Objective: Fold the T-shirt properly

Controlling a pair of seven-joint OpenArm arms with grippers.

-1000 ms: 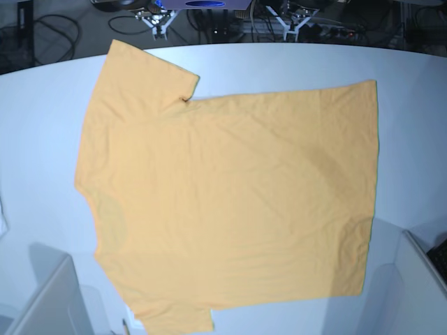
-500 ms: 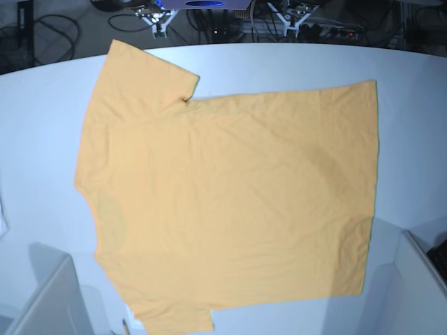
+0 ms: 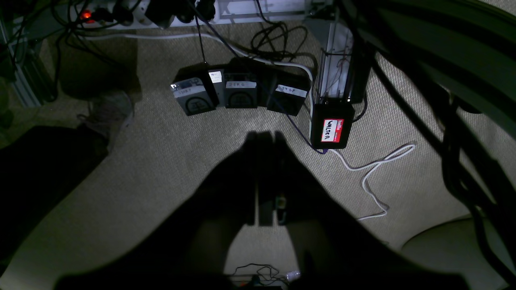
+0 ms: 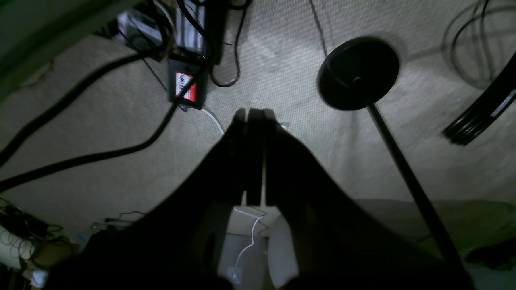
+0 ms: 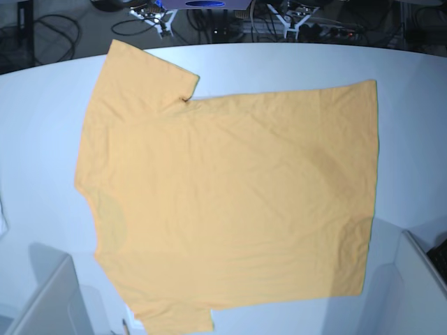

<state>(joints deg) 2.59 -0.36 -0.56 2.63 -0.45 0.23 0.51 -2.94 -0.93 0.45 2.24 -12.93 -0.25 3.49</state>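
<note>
The orange-yellow T-shirt (image 5: 230, 188) lies spread flat on the white table (image 5: 293, 66) in the base view. Its neck end is to the left and its hem to the right. One sleeve (image 5: 143, 73) points to the far left corner, the other runs off the bottom edge. No print marks show on the upper side. Both wrist views look down at carpeted floor, not at the cloth. My left gripper (image 3: 264, 135) is a dark silhouette with its fingers pressed together on nothing. My right gripper (image 4: 252, 112) is likewise shut and empty.
Grey bins stand at the near left (image 5: 42, 300) and near right (image 5: 419, 279) table corners. On the floor are labelled foot pedals (image 3: 238, 92), a black box with a red tag (image 3: 332, 129), cables and a round black stand base (image 4: 356, 74).
The T-shirt has not moved. The pale arm parts beyond the table's far edge have hardly moved.
</note>
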